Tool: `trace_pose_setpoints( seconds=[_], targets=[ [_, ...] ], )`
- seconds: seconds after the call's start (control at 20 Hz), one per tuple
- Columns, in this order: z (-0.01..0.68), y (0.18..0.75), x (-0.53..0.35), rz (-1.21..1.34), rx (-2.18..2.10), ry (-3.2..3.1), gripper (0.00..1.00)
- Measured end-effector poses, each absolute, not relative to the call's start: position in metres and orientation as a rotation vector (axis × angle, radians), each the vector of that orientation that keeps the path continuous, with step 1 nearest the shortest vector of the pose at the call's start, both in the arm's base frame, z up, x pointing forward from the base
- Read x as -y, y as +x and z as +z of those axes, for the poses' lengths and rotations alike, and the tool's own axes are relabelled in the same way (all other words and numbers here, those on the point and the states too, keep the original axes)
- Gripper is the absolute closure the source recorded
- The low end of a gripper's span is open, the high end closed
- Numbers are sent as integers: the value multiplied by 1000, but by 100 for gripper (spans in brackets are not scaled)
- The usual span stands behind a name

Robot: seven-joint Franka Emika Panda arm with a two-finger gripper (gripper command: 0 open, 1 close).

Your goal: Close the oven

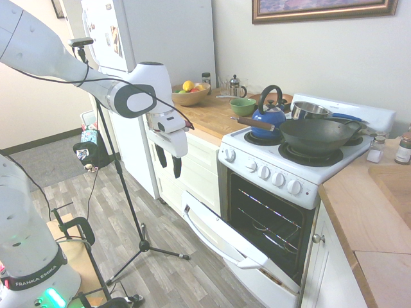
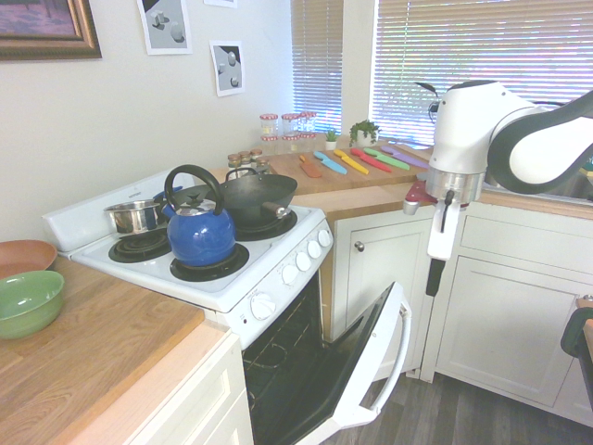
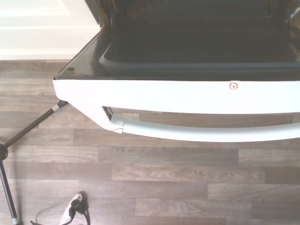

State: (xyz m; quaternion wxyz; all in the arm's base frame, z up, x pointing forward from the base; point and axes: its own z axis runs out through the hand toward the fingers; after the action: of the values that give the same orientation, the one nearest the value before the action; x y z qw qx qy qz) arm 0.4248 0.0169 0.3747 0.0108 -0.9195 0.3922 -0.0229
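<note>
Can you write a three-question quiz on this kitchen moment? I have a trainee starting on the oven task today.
1. True or false: the oven door is fully shut.
2. Multiple choice: where is the tool? A) gripping the door handle; B) in the air above the door, touching nothing; C) on a knob.
3. Short answer: which stovetop item is blue?

Key:
1. False: the door hangs partly open and the racks show.
2. B.
3. The kettle on a front burner, beside the dark wok.
</note>
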Motion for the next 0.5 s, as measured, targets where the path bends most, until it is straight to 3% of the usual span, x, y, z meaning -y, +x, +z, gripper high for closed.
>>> trace_pose_setpoints(
  seconds=[0.2, 0.5],
  targets=[
    [360, 426, -16, -12, -1281, -2836, 0],
    [244, 447, 2, 165, -1345, -2810, 0]
  ],
)
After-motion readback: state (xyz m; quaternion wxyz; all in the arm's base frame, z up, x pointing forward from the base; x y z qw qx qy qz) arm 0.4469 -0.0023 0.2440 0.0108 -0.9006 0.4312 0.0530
